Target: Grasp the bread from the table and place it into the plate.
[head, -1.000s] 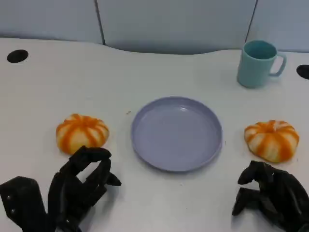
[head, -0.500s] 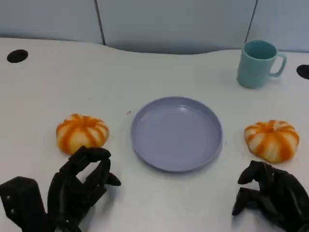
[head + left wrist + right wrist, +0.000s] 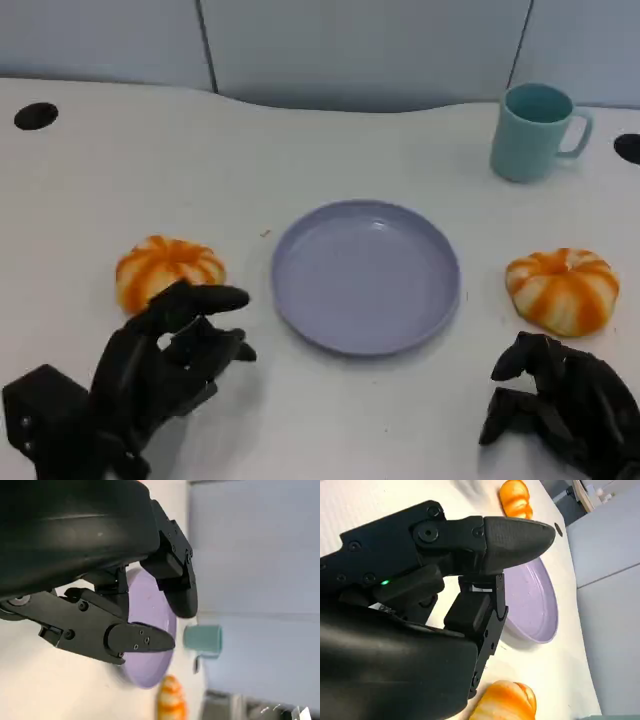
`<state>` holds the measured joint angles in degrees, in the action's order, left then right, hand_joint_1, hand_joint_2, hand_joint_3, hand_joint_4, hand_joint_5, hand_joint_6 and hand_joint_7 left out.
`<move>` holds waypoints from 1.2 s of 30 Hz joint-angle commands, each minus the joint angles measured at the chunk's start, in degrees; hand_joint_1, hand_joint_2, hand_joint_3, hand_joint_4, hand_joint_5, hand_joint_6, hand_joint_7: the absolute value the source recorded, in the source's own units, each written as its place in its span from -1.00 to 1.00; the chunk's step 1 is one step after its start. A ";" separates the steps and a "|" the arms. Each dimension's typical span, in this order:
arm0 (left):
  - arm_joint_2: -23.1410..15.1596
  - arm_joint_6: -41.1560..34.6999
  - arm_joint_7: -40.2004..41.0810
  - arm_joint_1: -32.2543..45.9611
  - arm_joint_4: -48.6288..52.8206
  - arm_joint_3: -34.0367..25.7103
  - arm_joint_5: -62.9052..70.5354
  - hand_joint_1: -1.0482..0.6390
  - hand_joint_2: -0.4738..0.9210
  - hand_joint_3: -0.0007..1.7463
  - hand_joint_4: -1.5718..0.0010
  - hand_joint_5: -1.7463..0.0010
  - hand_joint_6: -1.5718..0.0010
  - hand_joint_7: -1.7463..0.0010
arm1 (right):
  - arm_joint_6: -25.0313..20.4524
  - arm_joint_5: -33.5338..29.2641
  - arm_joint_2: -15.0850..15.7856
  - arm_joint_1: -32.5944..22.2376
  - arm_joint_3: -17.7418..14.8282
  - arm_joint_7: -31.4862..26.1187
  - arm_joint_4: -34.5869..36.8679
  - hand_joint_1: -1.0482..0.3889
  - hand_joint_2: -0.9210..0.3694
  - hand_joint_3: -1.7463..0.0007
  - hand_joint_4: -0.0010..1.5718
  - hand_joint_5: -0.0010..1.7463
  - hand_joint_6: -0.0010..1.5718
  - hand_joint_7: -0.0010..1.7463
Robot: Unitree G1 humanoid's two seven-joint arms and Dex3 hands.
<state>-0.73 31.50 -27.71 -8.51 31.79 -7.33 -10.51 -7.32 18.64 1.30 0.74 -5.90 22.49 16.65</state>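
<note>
**Orange-striped bread not yet lifted; plate bare**

Orange-and-white striped bread on the left lies on the white counter, to the left of the lilac plate and apart from it. A second bread of the same kind lies on the counter to the right of the plate, also apart from it. Neither is in the plate, which holds nothing.

Progress, as judged: the grasp is not made and the placing is not begun. All of the task is left to do: close on a bread, lift it, carry it over the plate, set it down.

Left hand is just near of the left bread, fingers spread and reaching toward it, holding nothing; whether a fingertip touches the bread cannot be told. Right hand sits near of the right bread, apart from it, fingers curled inward around nothing.

Count:
- bread: two
- plate: one
- mug: one, pale teal, standing upright at the far right of the counter, well apart from the plate
- round dark holes in the counter: two, one at the far left, one at the far right edge
</note>
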 commanded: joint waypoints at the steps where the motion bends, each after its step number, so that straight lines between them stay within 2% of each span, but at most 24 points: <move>1: -2.31 5.94 -0.52 -1.53 4.05 0.99 1.60 -0.39 1.00 -0.78 0.41 0.08 0.32 0.77 | -1.08 0.08 0.33 -0.60 -0.33 -0.51 -0.01 -0.14 -1.00 0.49 0.55 0.33 0.41 0.25; 2: -5.05 7.93 3.09 -2.08 2.70 1.97 7.98 -0.39 1.00 -0.78 0.41 0.08 0.31 0.78 | -0.74 -0.02 0.30 -0.54 -0.21 -0.32 0.14 -0.14 -1.00 0.49 0.55 0.33 0.41 0.25; 3: -7.09 9.41 5.98 -2.49 1.67 2.71 12.94 -0.45 1.00 -0.81 0.67 0.22 0.46 0.86 | -0.49 -0.09 0.27 -0.50 -0.13 -0.18 0.26 -0.15 -1.00 0.49 0.55 0.33 0.42 0.25; 6: -12.12 12.53 15.79 -3.29 -2.06 3.39 26.86 -0.44 1.00 -0.91 0.88 0.39 0.58 0.96 | -0.29 -0.06 0.16 -0.65 -0.07 0.08 0.43 -0.17 -1.00 0.49 0.55 0.32 0.43 0.24; 9: -15.08 12.59 23.88 -3.23 -4.69 4.32 35.97 -0.45 1.00 -0.94 0.88 0.52 0.63 0.99 | -1.03 -0.15 -0.04 -1.05 0.02 -0.59 -0.40 -0.16 -1.00 0.49 0.55 0.32 0.43 0.24; 12: -15.99 12.25 27.05 -3.22 -4.68 5.81 37.38 -0.45 1.00 -0.95 0.88 0.55 0.64 1.00 | -1.13 -0.13 -0.04 -1.09 0.05 -0.69 -0.51 -0.16 -1.00 0.49 0.55 0.32 0.43 0.23; 33: -18.61 11.26 31.33 -3.40 -4.47 10.08 36.29 -0.45 1.00 -0.94 0.83 0.62 0.64 1.00 | -1.27 -0.17 -0.08 -1.11 0.02 -0.72 -0.63 -0.16 -1.00 0.50 0.55 0.31 0.44 0.22; 34: -21.94 6.11 30.35 -5.48 -8.39 11.63 44.61 -0.47 0.99 -0.95 0.86 0.64 0.66 1.00 | -0.46 -0.26 -0.18 -0.95 0.04 -0.43 -0.12 -0.17 -1.00 0.49 0.55 0.31 0.44 0.22; 36: -26.04 -6.18 28.19 -14.94 -7.00 19.98 63.37 -0.53 0.94 -0.98 0.95 0.75 0.76 1.00 | 0.31 -0.12 -0.31 -0.86 0.06 0.14 0.27 -0.17 -1.00 0.48 0.56 0.32 0.44 0.22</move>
<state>-19.98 38.36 2.65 -13.11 25.49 4.74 33.53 -7.65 18.57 0.68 0.57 -5.67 22.20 16.11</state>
